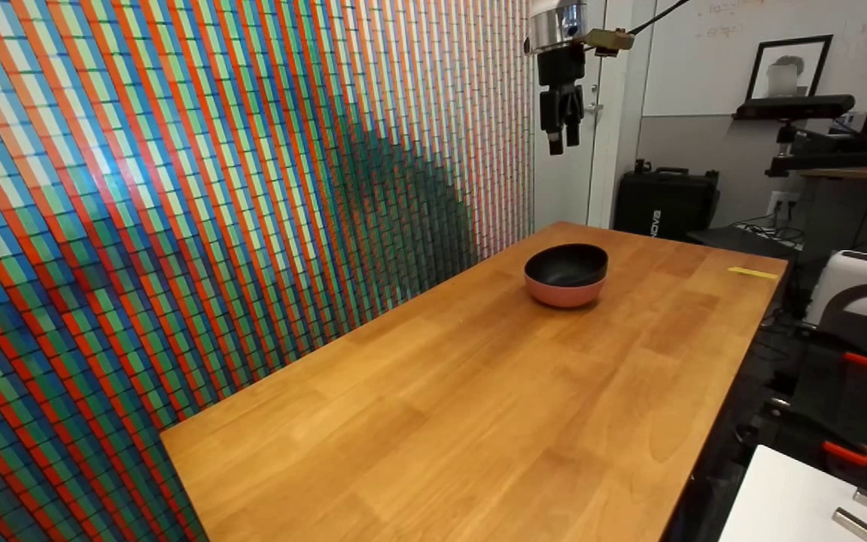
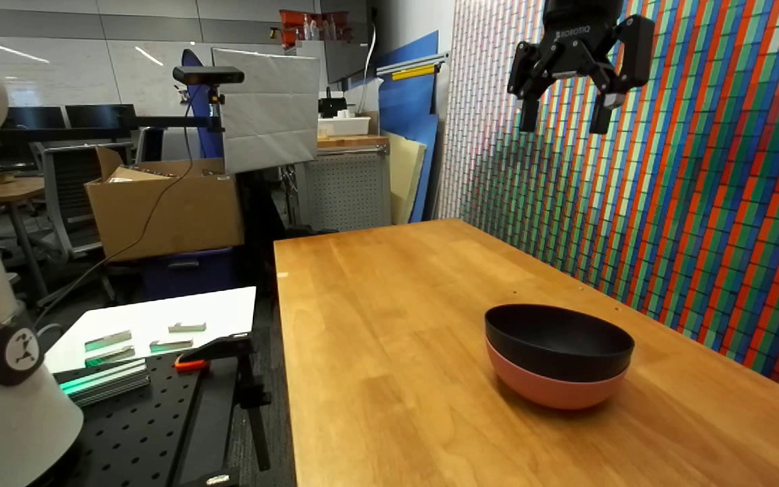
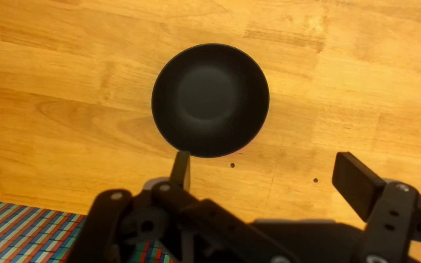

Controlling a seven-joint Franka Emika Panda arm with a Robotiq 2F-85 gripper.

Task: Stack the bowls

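The black bowl (image 1: 567, 265) sits inside the pink bowl (image 1: 565, 292) on the wooden table. In an exterior view the black bowl (image 2: 558, 341) stands above the rim of the pink bowl (image 2: 555, 391) and looks slightly tilted. In the wrist view the black bowl (image 3: 210, 98) is seen from above and hides nearly all of the pink bowl. My gripper (image 2: 565, 122) is high above the bowls, its fingers wide apart with nothing between them. It also shows in an exterior view (image 1: 565, 147) and in the wrist view (image 3: 263, 160), apart from the bowls.
The wooden table (image 1: 433, 421) runs along a wall of coloured tiles (image 1: 253, 150). A strip of yellow tape (image 1: 752, 272) lies near the table's far corner. A white board (image 2: 159, 321) with small metal bars is beside the table near the robot's base.
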